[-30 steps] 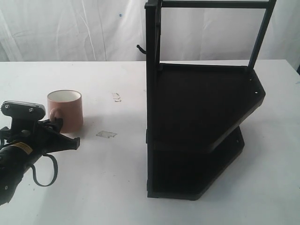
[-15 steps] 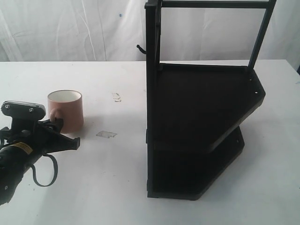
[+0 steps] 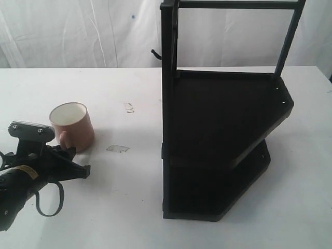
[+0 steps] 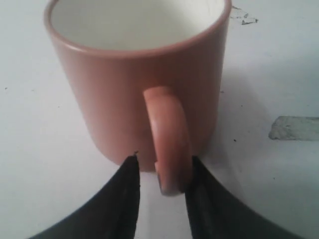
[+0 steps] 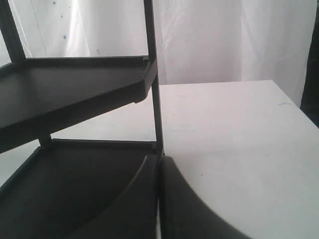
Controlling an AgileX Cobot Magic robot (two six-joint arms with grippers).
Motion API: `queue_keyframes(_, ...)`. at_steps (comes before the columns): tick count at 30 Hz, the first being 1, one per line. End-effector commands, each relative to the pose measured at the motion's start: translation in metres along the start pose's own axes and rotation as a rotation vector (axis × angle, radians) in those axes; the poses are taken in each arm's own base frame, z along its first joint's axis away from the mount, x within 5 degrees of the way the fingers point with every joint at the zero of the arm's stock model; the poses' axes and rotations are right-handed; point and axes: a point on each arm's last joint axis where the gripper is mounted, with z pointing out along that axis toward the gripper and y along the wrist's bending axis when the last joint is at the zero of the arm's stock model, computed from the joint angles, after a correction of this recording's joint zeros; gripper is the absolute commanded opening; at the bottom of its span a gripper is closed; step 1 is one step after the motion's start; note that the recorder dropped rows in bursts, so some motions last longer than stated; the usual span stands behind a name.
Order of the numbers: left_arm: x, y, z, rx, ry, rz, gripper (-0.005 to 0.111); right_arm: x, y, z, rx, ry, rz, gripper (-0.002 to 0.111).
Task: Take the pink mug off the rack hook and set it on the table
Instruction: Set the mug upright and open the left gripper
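The pink mug [image 3: 75, 127] rests on the white table [image 3: 119, 207] at the left, tipped a little toward my left gripper [image 3: 70, 154]. In the left wrist view the mug [image 4: 139, 89] fills the picture and its loop handle [image 4: 169, 139] lies between the fingers of the left gripper [image 4: 163, 160]. One finger touches the handle, the other stands apart from it, so the gripper is open. The rack hook [image 3: 155, 53] juts bare from the post of the black rack [image 3: 218, 119]. My right gripper [image 5: 160, 164] is shut, empty, beside the rack's lower shelf [image 5: 75, 194].
A strip of clear tape [image 3: 118, 149] lies on the table right of the mug, and a small scuff [image 3: 128, 107] lies farther back. The tall two-shelf rack takes up the middle and right. A white curtain hangs behind.
The left gripper has moved down and sits lower. The mug, upright before, now leans toward it and has shifted slightly the same way.
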Motion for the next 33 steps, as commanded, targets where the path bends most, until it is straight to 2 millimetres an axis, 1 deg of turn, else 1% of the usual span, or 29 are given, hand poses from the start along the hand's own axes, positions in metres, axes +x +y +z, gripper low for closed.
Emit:
queue_keyframes(1, 0.001, 0.001, -0.002, 0.0, -0.003, -0.005, 0.037, 0.001, 0.0, 0.0, 0.0, -0.008, -0.003, 0.0)
queue_keyframes(3, -0.001, 0.001, -0.002, 0.003, -0.019, -0.002, 0.04, 0.001, 0.0, 0.0, 0.0, -0.008, -0.003, 0.0)
queue_keyframes(6, -0.004, 0.0, -0.002, 0.012, -0.057, 0.005, 0.046, 0.001, 0.0, 0.0, 0.0, -0.008, -0.003, 0.0)
queue_keyframes(10, -0.004, -0.002, -0.002, 0.028, -0.059, 0.014, 0.052, 0.001, 0.0, 0.0, 0.0, -0.008, -0.003, 0.0)
queue_keyframes(20, -0.005, -0.002, -0.002, 0.035, -0.068, 0.016, 0.054, 0.001, 0.0, 0.0, 0.0, -0.008, -0.003, 0.0)
queue_keyframes(22, -0.005, -0.002, -0.002, 0.035, -0.068, 0.016, 0.058, 0.001, 0.0, 0.0, 0.0, -0.008, -0.003, 0.0)
queue_keyframes(23, -0.005, -0.002, -0.002, 0.035, -0.068, 0.016, 0.064, 0.001, 0.0, 0.0, 0.0, -0.008, -0.003, 0.0)
queue_keyframes(24, -0.005, -0.002, -0.002, 0.036, -0.069, 0.016, 0.067, 0.001, 0.0, 0.0, 0.0, -0.008, -0.003, 0.0)
queue_keyframes(26, -0.005, -0.002, -0.002, 0.034, -0.069, 0.015, 0.069, 0.001, 0.0, 0.0, 0.0, -0.008, -0.003, 0.0)
queue_keyframes(28, -0.011, -0.002, -0.004, 0.035, -0.089, 0.011, 0.069, 0.001, 0.0, 0.0, 0.0, -0.008, -0.003, 0.0)
queue_keyframes(31, -0.026, -0.002, -0.011, 0.04, -0.143, 0.001, 0.069, 0.001, 0.0, 0.0, 0.0, -0.008, -0.003, 0.0)
queue_keyframes(33, -0.03, -0.002, -0.014, 0.038, -0.133, -0.001, 0.069, 0.001, 0.0, 0.0, 0.0, -0.008, -0.003, 0.0)
